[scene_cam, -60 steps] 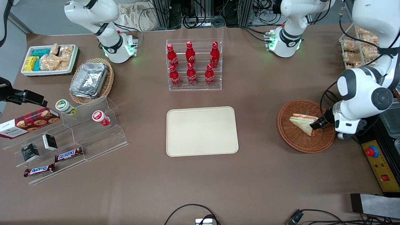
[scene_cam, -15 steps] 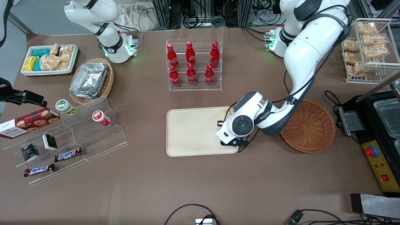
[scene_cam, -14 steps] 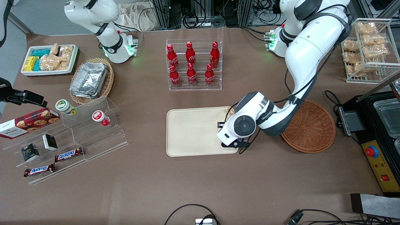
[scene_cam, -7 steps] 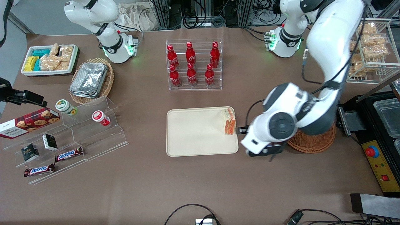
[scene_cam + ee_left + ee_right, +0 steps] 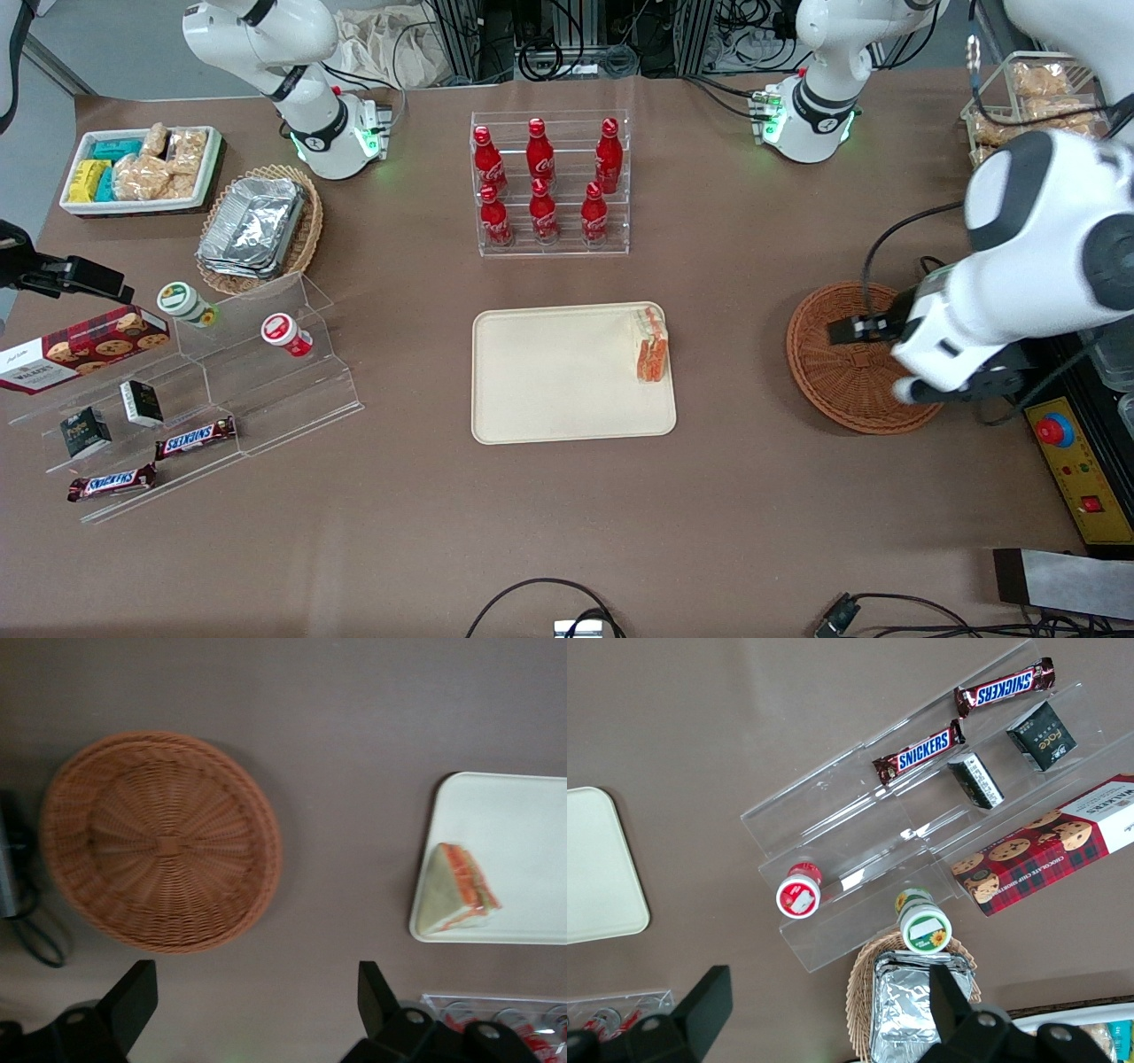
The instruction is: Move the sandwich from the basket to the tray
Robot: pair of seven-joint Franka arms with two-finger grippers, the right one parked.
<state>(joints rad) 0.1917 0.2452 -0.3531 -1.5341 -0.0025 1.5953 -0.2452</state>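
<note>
The sandwich (image 5: 651,346) (image 5: 459,892) lies on the cream tray (image 5: 567,372) (image 5: 523,806), at the tray's end nearest the basket, its orange-red filling edge showing. The round reddish-brown basket (image 5: 846,390) (image 5: 159,840) holds nothing that I can see. My gripper (image 5: 846,330) (image 5: 257,1001) hangs high over the basket, apart from the sandwich. It is open, with nothing between its two dark fingers (image 5: 133,997).
A clear rack of red bottles (image 5: 549,182) stands farther from the front camera than the tray. A control box with a red button (image 5: 1054,431) sits beside the basket. Snack displays (image 5: 177,390) and a foil-container basket (image 5: 259,228) lie toward the parked arm's end.
The gripper let go of the sandwich on the tray, rose and swung back over the basket. The sandwich stays on the tray.
</note>
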